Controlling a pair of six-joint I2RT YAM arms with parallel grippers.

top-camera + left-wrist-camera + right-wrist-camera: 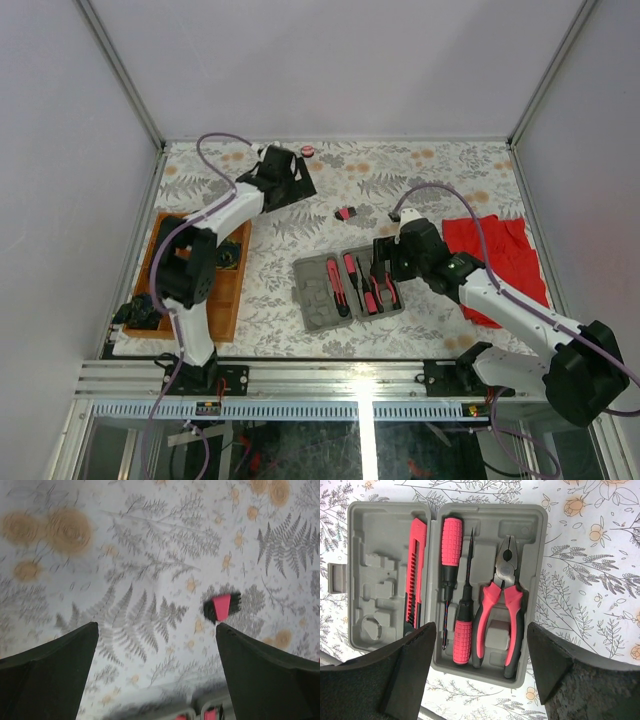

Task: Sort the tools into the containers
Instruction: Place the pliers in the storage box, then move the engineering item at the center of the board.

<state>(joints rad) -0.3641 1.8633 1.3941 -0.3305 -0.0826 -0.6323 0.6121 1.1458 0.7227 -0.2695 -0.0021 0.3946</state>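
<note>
Right gripper point(481, 629), jaws spread and gripping nothing, hangs over the grey case point(382, 570), which holds pliers point(503, 605), two screwdrivers point(451, 545) and a utility knife point(416, 575). Left gripper point(156, 629), spread wide, hovers beyond the case near a loose pink-black bit point(222, 607).

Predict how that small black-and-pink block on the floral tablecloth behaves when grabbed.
The small black-and-pink block looks rigid and light, so it probably lifts easily. Flat and stubby, it likely won't roll, but may skid on the floral tablecloth if nudged. The open left claw looks wide enough.
</note>
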